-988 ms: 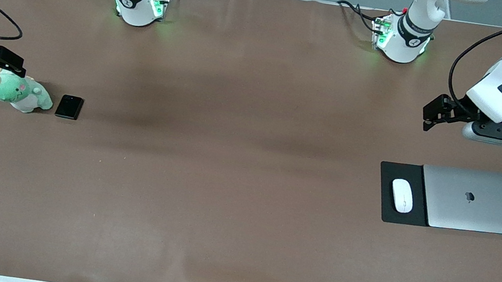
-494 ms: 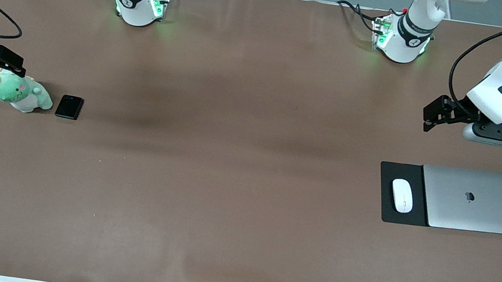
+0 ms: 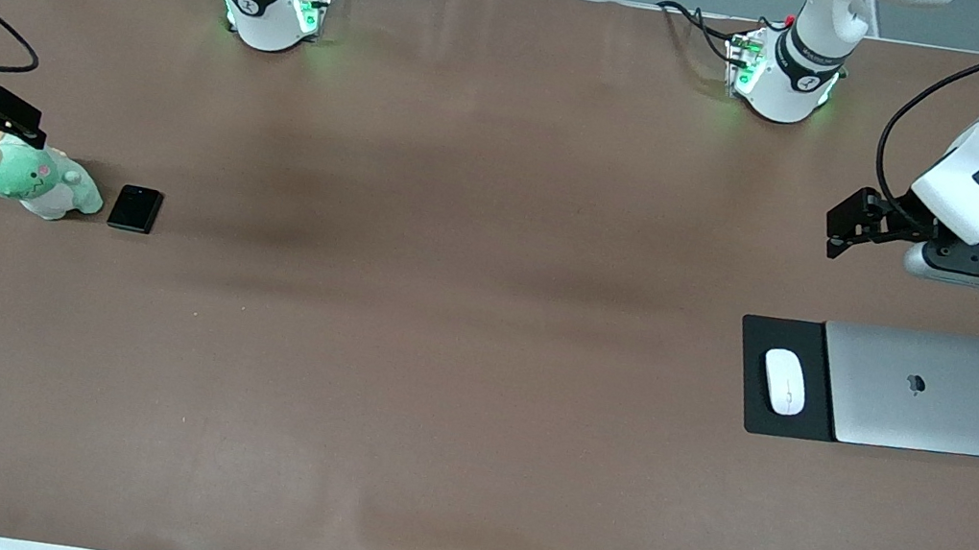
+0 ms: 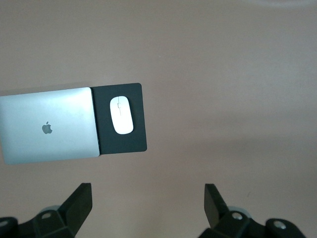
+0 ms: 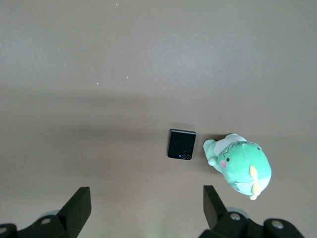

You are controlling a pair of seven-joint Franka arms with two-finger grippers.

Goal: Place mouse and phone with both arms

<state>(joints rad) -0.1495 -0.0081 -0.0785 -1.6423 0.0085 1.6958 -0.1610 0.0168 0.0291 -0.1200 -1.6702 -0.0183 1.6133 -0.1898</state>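
The white mouse point(image 3: 784, 381) point(image 4: 121, 115) lies on a black mouse pad point(image 3: 755, 417) point(image 4: 134, 141) at the left arm's end of the table. The black phone point(image 3: 134, 208) point(image 5: 182, 144) lies flat at the right arm's end, beside a green plush toy point(image 3: 33, 178). My left gripper point(image 3: 837, 235) point(image 4: 148, 198) hangs open over bare table close to the pad, holding nothing. My right gripper point(image 3: 30, 132) point(image 5: 147, 201) hangs open over the table by the plush, also holding nothing.
A shut silver laptop point(image 3: 919, 390) point(image 4: 47, 126) lies against the mouse pad, partly on it. The plush toy point(image 5: 240, 166) sits a little apart from the phone. Brown table cloth point(image 3: 465, 310) spans the wide stretch between the two groups.
The right gripper has barely moved. The left gripper has barely shifted. Nothing on the table has moved.
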